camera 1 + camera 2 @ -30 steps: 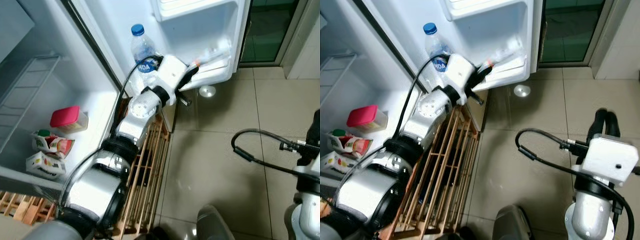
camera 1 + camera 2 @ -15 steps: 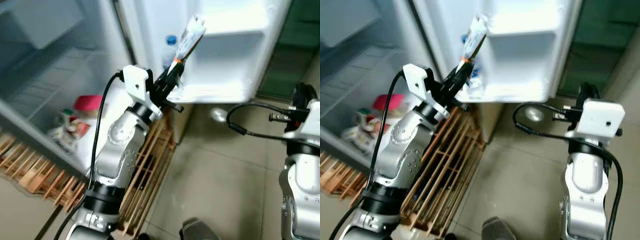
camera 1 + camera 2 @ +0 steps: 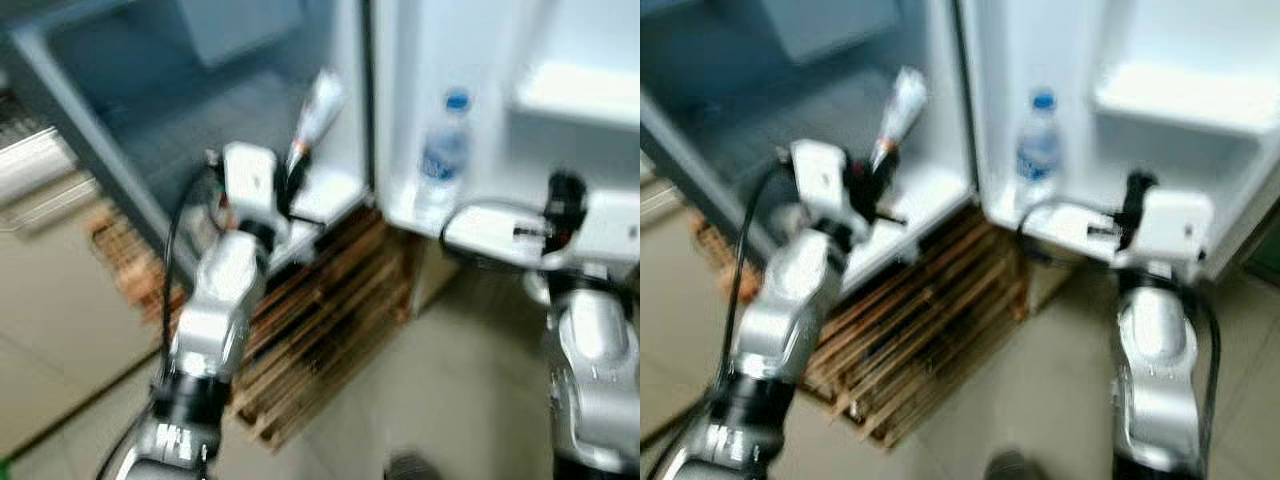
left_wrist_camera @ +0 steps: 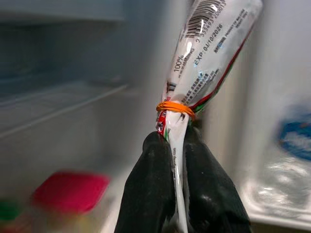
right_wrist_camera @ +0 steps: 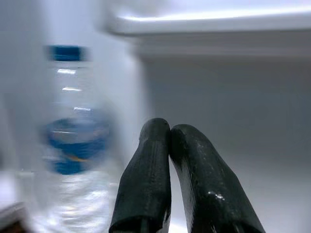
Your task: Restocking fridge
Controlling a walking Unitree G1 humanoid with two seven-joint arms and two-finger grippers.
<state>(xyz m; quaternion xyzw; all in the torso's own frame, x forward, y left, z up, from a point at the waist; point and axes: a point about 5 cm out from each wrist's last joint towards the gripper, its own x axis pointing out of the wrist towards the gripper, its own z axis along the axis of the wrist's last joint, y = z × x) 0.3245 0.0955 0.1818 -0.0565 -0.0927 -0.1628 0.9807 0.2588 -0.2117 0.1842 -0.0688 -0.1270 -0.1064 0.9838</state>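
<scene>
While the head views are blurred, the left gripper [image 3: 293, 178] reaches up toward the open fridge [image 3: 130, 90], a sachet [image 3: 317, 105] rising from it at 1 o'clock; the right gripper [image 3: 1130, 200] is raised near the door shelf, a water bottle [image 3: 1038, 140] at its 10 o'clock. In the left wrist view, the fingers [image 4: 154, 189] clamp the sachet below its orange rubber band [image 4: 175, 108], a red-lidded container [image 4: 68, 190] beyond. In the right wrist view, the fingers [image 5: 146, 184] press together beside the bottle.
</scene>
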